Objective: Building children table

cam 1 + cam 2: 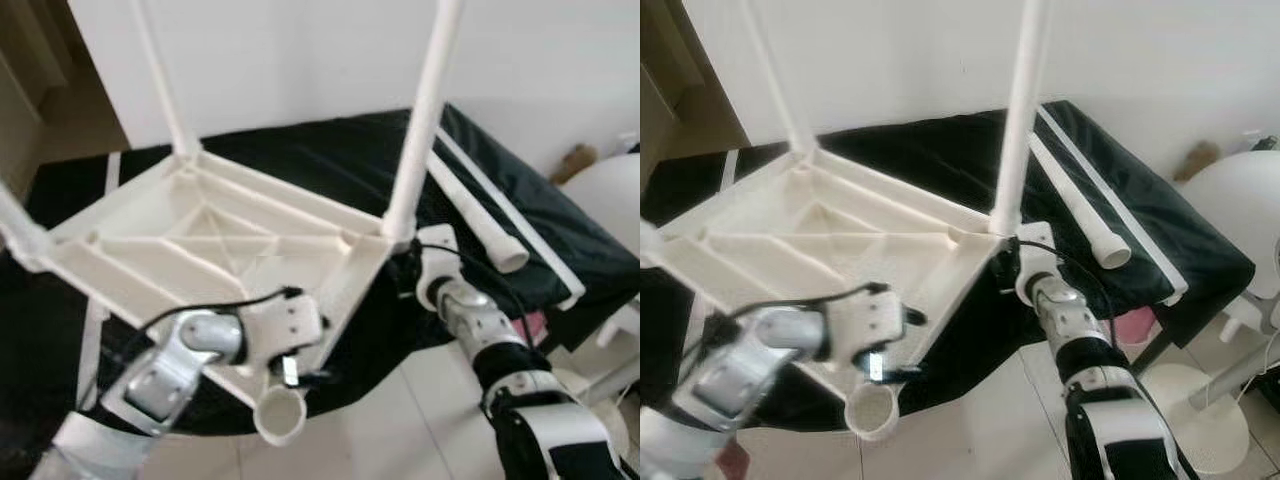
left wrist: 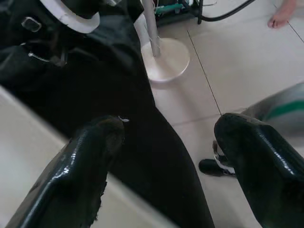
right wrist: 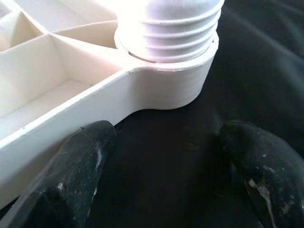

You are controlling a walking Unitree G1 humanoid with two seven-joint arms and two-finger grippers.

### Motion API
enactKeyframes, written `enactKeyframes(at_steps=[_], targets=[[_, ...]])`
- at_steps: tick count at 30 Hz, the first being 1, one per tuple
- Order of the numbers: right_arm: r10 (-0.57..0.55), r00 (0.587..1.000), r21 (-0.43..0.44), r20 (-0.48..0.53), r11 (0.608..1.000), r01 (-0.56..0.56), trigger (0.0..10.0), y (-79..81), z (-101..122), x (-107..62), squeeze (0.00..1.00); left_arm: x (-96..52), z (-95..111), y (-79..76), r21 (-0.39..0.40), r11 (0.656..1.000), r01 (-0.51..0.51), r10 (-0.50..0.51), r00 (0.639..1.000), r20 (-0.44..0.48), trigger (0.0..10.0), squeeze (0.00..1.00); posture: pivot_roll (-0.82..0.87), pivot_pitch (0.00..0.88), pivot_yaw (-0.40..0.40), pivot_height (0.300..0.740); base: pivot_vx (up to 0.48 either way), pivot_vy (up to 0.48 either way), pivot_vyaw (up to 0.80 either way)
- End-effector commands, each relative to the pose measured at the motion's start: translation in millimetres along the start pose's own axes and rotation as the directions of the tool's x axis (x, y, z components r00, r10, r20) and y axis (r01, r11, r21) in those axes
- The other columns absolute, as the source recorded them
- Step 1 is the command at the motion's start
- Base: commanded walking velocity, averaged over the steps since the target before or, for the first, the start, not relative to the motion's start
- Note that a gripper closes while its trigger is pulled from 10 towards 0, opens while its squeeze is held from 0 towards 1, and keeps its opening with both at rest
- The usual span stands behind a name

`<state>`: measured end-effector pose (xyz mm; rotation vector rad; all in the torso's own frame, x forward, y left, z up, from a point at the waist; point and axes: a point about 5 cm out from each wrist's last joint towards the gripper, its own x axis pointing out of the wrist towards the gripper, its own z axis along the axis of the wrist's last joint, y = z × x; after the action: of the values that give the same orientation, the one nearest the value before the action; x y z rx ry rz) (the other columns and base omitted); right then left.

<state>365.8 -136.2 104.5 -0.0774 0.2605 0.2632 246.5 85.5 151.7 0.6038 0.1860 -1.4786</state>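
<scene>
Black-draped surface (image 1: 300, 160) under upturned white tabletop (image 1: 200, 235), no legible writing. Right claw (image 3: 161, 156) spread wide beside threaded leg socket (image 3: 166, 61); left claw (image 2: 166, 161) open, possibly brushing the rim.

Seen along the right gripper (image 3: 166, 185): two black fingers (image 3: 71, 175) spread wide over black cloth (image 3: 256, 71). Just beyond, white tabletop (image 3: 57, 95) underside with ribs, threaded leg (image 3: 168, 23) seated in its round corner socket (image 3: 180, 80).

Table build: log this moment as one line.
tabletop upside down on black cloth | legs fitted: three | loose leg on cloth | empty socket near left gripper, open | right gripper open at corner socket
</scene>
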Motion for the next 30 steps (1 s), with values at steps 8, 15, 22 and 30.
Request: enactKeyframes(at_steps=[8, 15, 22, 30], targets=[[-0.004, 0.999, -0.019, 0.041, 1.000, 0.004, 10.0, -4.8, 2.8, 0.1, 0.00, -15.3, 16.5, 44.0, 0.026, 0.940, -0.340, 0.337, 0.938, 0.084, 10.0, 0.00, 0.06, 0.000, 0.005, 0.740, 0.000, 0.000, 0.00], [-0.054, 0.997, 0.005, 0.049, 0.999, 0.053, 10.0, -18.4, -2.6, -6.4, 0.00, -40.2, 18.7, 56.1, -0.013, 0.909, -0.416, 0.414, 0.902, 0.121, 10.0, 0.00, 0.06, 0.000, 0.012, 0.740, 0.000, 0.000, 0.00], [-0.106, 0.994, 0.007, 0.016, 0.994, 0.106, 10.0, -39.5, -23.9, -21.2, 0.00, -78.6, -14.2, 53.2, -0.024, 0.917, -0.398, 0.397, 0.917, -0.018, 10.0, 0.00, 0.06, 0.000, 0.023, 0.740, 0.000, 0.000, 0.00], [-0.121, 0.992, 0.006, 0.018, 0.993, 0.121, 10.0, -45.2, -24.0, -23.9, 0.00, -103.0, -36.9, 43.1, -0.086, 0.949, -0.303, 0.290, 0.947, -0.140, 10.0, 0.00, 0.06, 0.000, 0.028, 0.740, 0.000, 0.000, 0.00]])
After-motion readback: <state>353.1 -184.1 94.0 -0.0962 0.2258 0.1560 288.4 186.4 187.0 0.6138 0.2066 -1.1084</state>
